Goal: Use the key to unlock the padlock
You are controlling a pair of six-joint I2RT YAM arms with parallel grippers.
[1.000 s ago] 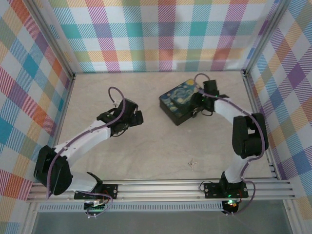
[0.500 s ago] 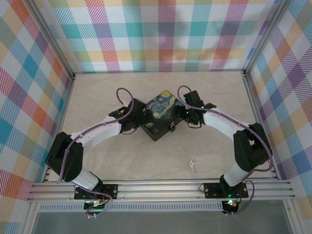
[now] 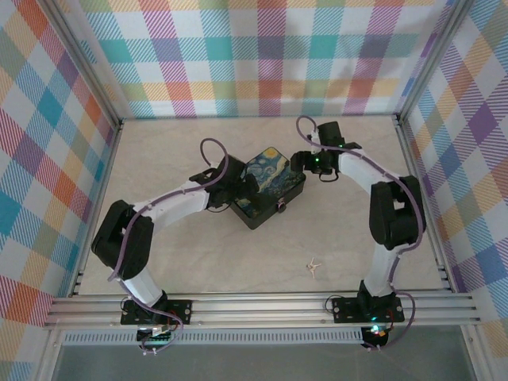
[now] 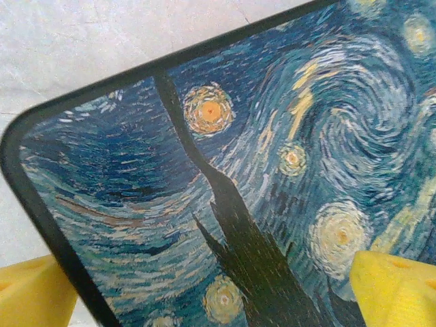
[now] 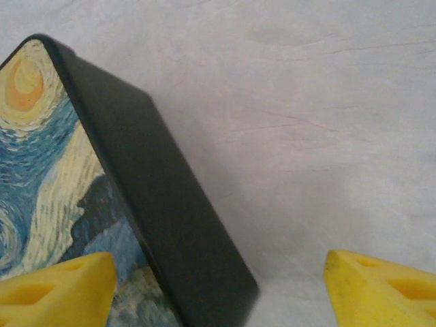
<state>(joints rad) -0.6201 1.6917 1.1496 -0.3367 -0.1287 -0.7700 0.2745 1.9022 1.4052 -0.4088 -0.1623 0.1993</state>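
- Tiny silvery-white key (image 3: pixel 314 267), thin metal with splayed prongs, flat on the bench (image 3: pixel 238 262) toward the near edge, well apart from the box and both sets of fingers.
- Pale, faintly marbled bench surface, matte, with fine creases visible close up in the wrist views.
- Black rectangular box (image 3: pixel 268 187) with rounded corners, turned cornerwise mid-bench; glossy lid printed with swirling blue-and-yellow starry-night brushwork, plain smooth dark side walls.
- Small shiny fitting (image 3: pixel 282 206) on the box's near-right wall; too small to tell more.
- Left fingers (image 4: pixel 30 293), blunt yellow wedges, spread wide at the box's left corner: one outside the black rim over bare bench, the other over the painted lid; nothing gripped, contact with the box unclear.
- Right fingers (image 5: pixel 58 289), the same yellow wedges with slotted hollows, also spread wide, straddling the box's far-right side: one over the lid, the other over bare bench; nothing gripped.
- Seen from above, left arm (image 3: pixel 159 214) and right arm (image 3: pixel 389 214), white and black, bent inward to the box from either side, with thin purple cables (image 3: pixel 213 151) looped over the wrists.
- Around the bench, walls (image 3: pixel 262 55) in pastel plaid; ribbed aluminium rails (image 3: pixel 262 305) along the near edge.
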